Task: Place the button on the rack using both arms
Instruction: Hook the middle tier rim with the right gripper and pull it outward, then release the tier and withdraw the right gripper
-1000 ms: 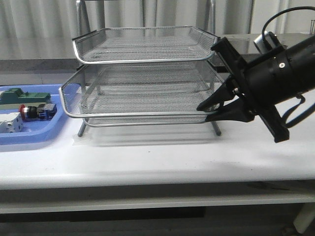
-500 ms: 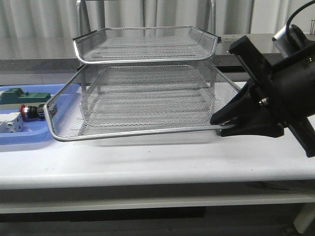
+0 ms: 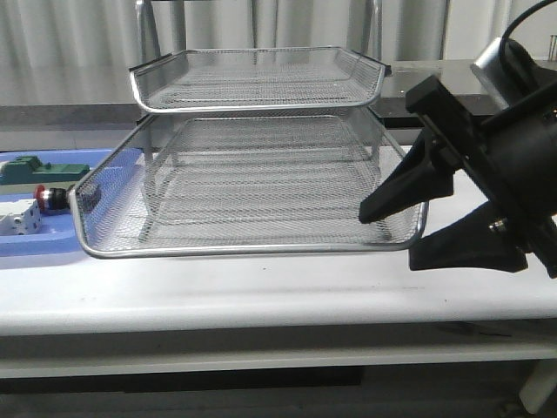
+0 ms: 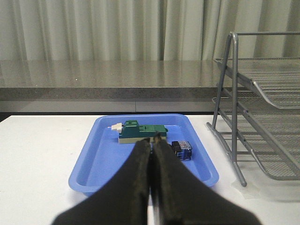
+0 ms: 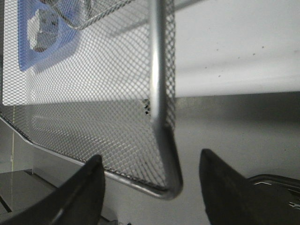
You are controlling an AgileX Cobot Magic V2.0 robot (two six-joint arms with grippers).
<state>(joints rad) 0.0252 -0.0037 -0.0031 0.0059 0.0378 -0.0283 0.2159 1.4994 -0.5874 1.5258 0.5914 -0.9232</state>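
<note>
The rack (image 3: 261, 131) stands on the white tabletop (image 3: 261, 287), its middle tray (image 3: 252, 187) slid out toward the front edge; the right claw (image 3: 409, 235) sits spread wide at that tray's front right corner, one finger above the rim and one below, the chrome rim (image 5: 161, 117) between them untouched; the left claw (image 4: 152, 154) is closed on nothing, pointing over the blue tray (image 4: 101, 159); the button (image 4: 182, 150) lies in that blue tray, beside a green block (image 4: 140, 132), left of the rack.

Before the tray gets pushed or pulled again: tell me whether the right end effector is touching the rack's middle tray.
Apart. The right wrist view shows the right end effector open, with the middle tray rim between its fingers and clear gaps on both sides.
</note>
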